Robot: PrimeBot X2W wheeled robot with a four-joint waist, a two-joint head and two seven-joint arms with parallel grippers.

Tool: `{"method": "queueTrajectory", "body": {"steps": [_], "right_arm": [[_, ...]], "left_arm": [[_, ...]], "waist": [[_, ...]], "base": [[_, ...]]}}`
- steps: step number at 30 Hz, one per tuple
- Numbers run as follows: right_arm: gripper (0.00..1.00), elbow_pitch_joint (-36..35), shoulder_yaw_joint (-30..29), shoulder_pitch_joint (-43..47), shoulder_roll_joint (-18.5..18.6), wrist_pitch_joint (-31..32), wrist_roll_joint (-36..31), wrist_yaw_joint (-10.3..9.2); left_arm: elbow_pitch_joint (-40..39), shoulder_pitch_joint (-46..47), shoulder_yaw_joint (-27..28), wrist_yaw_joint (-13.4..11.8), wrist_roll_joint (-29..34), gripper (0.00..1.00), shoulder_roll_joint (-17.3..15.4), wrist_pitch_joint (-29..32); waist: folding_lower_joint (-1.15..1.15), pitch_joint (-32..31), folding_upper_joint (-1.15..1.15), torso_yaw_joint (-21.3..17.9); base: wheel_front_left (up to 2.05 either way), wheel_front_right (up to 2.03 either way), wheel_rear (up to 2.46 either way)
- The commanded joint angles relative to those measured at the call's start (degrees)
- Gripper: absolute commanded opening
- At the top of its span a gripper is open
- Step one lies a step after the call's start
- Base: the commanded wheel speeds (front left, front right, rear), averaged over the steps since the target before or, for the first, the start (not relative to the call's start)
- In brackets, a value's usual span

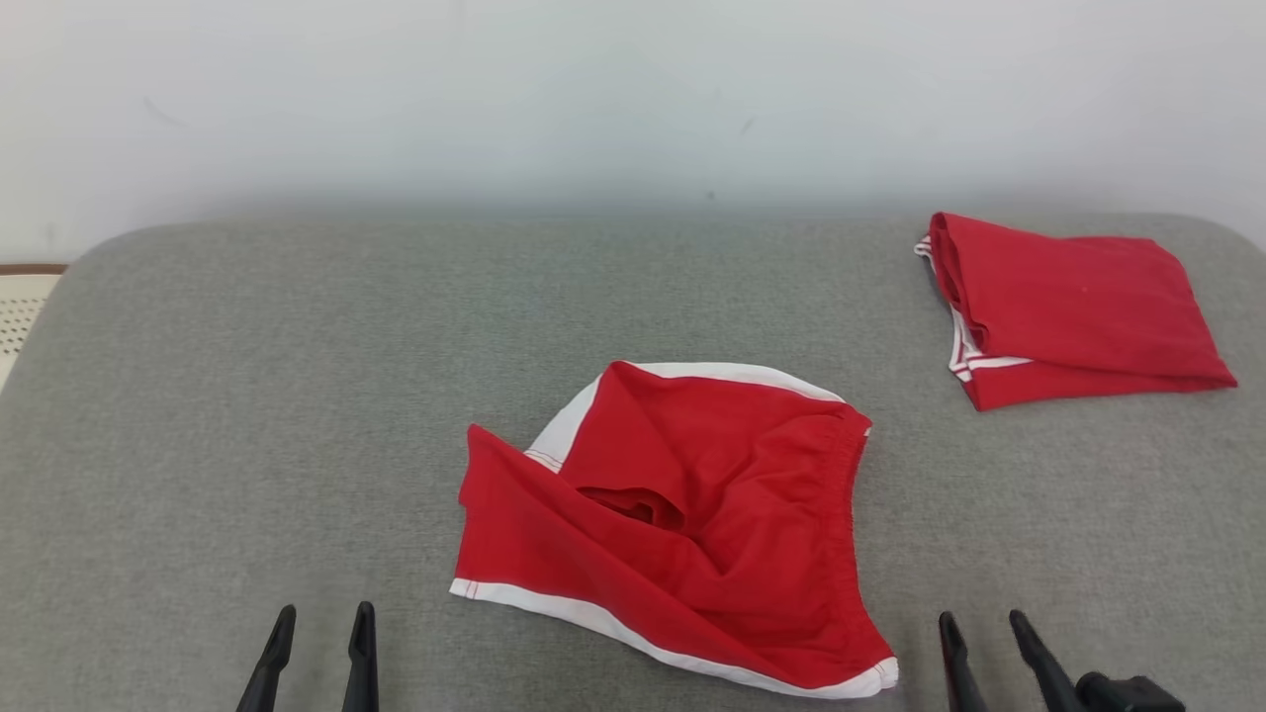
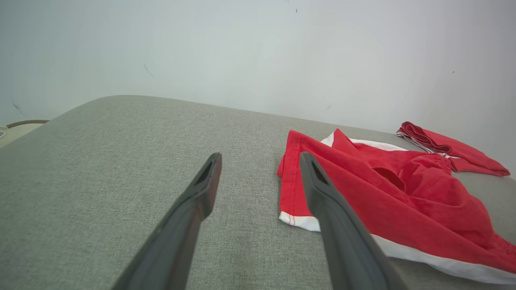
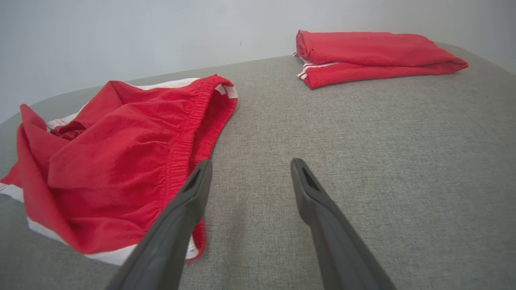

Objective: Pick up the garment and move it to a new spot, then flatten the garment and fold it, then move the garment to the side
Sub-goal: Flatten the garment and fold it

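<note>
Left gripper (image 1: 325, 607) and right gripper (image 1: 983, 615) are hovering released, empty. The crumpled garment (image 1: 692, 514) is lying between them, likely risking a multi-layer pinch.

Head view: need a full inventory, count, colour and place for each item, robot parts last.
crumpled garment: 1, red with white trim, middle of the surface, nearer the front edge, lying loose and unfolded
folded garment: 1, red with white trim, far right of the surface, apart from the crumpled one
grey padded surface: 1, grey, spans the view under both garments
wall: 1, white, behind the surface
pale perforated panel: 1, cream, far left edge, beyond the surface
left gripper: 1, dark, lower left, open, holding nothing, left of the crumpled garment
right gripper: 1, dark, lower right, open, holding nothing, right of the crumpled garment
</note>
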State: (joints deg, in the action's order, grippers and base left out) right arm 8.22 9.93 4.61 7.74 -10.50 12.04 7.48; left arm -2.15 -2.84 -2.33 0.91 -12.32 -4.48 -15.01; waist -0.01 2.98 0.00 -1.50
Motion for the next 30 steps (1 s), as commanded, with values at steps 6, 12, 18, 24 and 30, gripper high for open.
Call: {"method": "queueTrajectory", "body": {"steps": [6,12,18,24,30], "right_arm": [[1.0,-1.73,4.29,1.23,1.8,0.44,2.19,0.03],[1.0,-3.4,3.86,-0.66,-0.76,-2.96,0.52,0.03],[1.0,-4.13,2.34,-1.73,-2.84,-4.32,-3.36,0.03],[1.0,-3.78,-0.61,-2.33,-4.45,-4.69,-8.04,0.03],[1.0,-2.61,-2.12,-1.91,-4.84,-4.74,-8.97,0.03]], "left_arm": [[-1.32,-3.05,2.21,0.13,-0.39,1.0,0.97,-0.19],[-2.18,-3.93,3.47,-0.29,0.95,1.0,1.39,-0.19],[-3.12,-2.57,4.15,-1.46,2.92,1.0,1.5,-0.19],[-2.61,-2.48,2.97,-0.01,5.74,1.0,1.37,-0.19],[-0.49,-2.53,1.49,1.46,6.65,1.0,1.35,-0.19]], "waist": [[0.01,-1.29,0.0,1.14],[0.01,-2.6,0.0,-0.12],[0.01,-3.17,0.0,-0.69],[0.01,-3.84,0.0,-1.25],[0.01,-4.74,0.0,-1.39]], "base": [[0.0,0.0,0.0],[0.0,0.0,0.0],[0.0,0.0,0.0],[0.0,0.0,0.0],[0.0,0.0,0.0]]}}
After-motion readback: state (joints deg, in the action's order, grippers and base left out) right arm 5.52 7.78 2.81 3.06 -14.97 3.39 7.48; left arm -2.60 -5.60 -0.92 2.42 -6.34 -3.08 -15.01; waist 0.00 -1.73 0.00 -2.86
